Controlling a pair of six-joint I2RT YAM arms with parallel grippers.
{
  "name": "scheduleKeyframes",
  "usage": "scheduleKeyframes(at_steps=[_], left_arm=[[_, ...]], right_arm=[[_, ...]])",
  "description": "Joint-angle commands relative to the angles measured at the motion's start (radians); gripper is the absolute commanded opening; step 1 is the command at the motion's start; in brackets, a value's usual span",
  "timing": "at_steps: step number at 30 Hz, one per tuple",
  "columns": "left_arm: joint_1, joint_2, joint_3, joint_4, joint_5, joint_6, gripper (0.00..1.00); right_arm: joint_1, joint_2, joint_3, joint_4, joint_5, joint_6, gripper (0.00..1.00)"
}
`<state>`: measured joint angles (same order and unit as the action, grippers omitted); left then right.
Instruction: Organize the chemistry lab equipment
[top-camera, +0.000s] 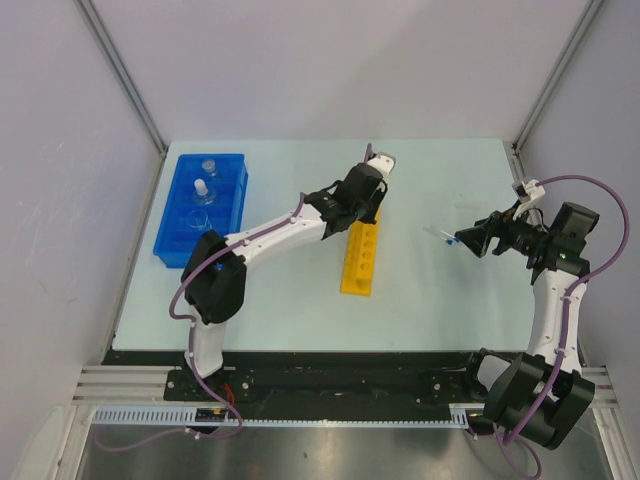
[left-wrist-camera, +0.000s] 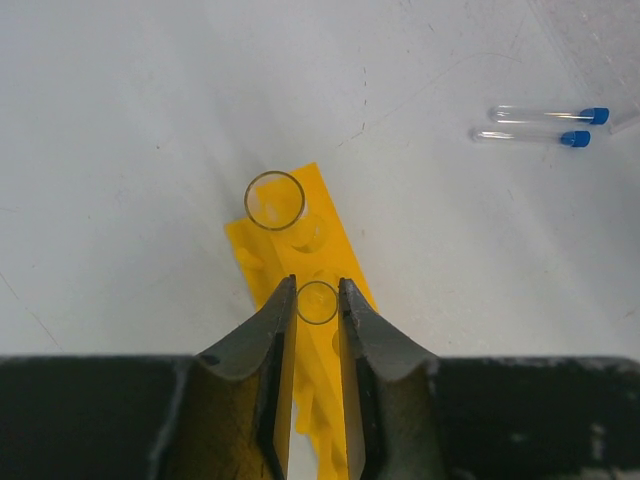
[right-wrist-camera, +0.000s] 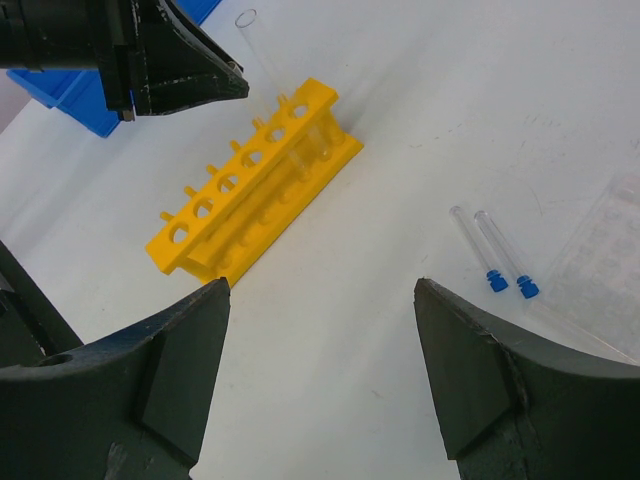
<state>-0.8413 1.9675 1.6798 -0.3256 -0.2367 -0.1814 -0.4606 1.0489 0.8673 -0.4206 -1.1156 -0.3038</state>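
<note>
White table (top-camera: 450, 300): yellow rack (top-camera: 361, 255) lies near-far; left hand (left-wrist-camera: 317, 290) pinches upright tube (left-wrist-camera: 318, 304).

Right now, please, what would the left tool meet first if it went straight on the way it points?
The white table, beyond the yellow tube rack's far end: the left tool, shut on a thin clear tube, points slantwise down at it. Depth is unclear.

A robotics lab bench; a white table (top-camera: 430, 300) walled by plain grey panels (top-camera: 330, 70) on aluminium framing (top-camera: 122, 70).
</note>
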Motion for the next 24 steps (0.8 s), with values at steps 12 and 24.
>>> scheduleKeyframes(at_steps=[12,24], left_arm=[[-0.004,0.03,0.026,0.026,-0.001,0.026,0.33],[-0.004,-0.05,0.006,0.022,-0.007,-0.007,0.7]], right_arm=[[-0.006,-0.016,0.004,0.016,-0.013,0.0,0.79],[-0.006,-0.018,0.002,0.019,-0.015,0.0,0.79]])
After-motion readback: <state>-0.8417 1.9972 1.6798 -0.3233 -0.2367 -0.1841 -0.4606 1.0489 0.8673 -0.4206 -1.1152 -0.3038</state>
